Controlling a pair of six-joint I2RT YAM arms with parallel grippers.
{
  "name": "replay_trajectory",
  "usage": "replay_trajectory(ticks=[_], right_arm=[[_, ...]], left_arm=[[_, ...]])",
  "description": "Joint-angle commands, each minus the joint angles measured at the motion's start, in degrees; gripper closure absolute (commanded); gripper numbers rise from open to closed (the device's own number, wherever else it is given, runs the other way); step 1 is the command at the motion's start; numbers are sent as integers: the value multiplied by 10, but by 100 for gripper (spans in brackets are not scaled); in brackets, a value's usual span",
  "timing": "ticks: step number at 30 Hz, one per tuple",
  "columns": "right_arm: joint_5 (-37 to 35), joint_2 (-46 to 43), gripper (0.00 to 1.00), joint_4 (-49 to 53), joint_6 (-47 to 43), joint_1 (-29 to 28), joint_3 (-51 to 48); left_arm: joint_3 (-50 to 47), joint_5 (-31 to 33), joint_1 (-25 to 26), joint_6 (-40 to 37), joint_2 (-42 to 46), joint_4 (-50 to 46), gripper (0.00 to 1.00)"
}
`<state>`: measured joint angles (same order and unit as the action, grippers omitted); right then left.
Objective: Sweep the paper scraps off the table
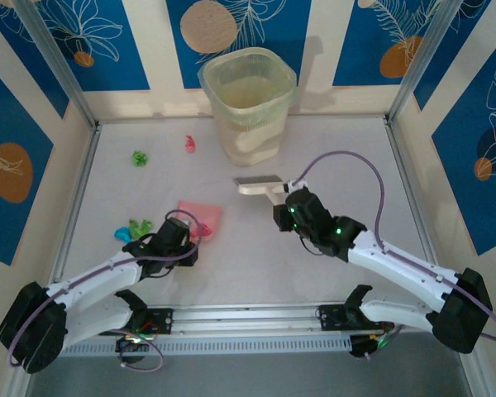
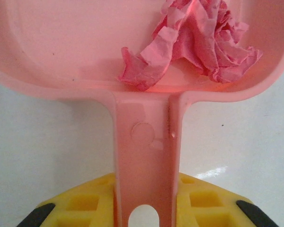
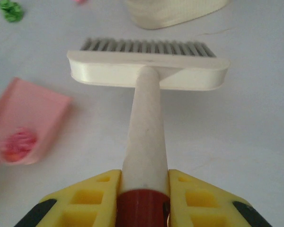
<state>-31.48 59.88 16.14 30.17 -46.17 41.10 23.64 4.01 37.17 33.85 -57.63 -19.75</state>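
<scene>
Yellow fingers of my left gripper [image 2: 144, 208] are clamped on the dustpan [image 2: 61, 56] handle, one pink wad [image 2: 199, 42] already inside. Remaining paper scraps [image 1: 139, 157] sit loose on the table [image 1: 256, 265], far-left side. Right gripper [image 3: 144, 203] is squeezed tight on the brush [image 3: 149, 71] handle. Mid-sweep, I reckon; next the brush needs swinging left behind them.

White arms [image 1: 91, 277], black joints [image 1: 459, 310], purple cables [image 1: 381, 207]; yellow jaws.
</scene>
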Motion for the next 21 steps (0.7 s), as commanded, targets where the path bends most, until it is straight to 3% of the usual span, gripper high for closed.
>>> replay_trajectory(ticks=[1,6,14,21], right_arm=[[-42,-40,100,-168,-47,17,-101],[-4,-68,100,-269,-39,45,-182],[8,-50,100,-262,-7,86,-186],[4,-55,100,-259,-1,100,-190]], left_arm=[[-9,-5,-6,-17,18,14,100],[-8,-4,-6,-16,20,12,100],[13,-26,-2,1,69,-36,100],[102,-33,16,9,86,-112,100]])
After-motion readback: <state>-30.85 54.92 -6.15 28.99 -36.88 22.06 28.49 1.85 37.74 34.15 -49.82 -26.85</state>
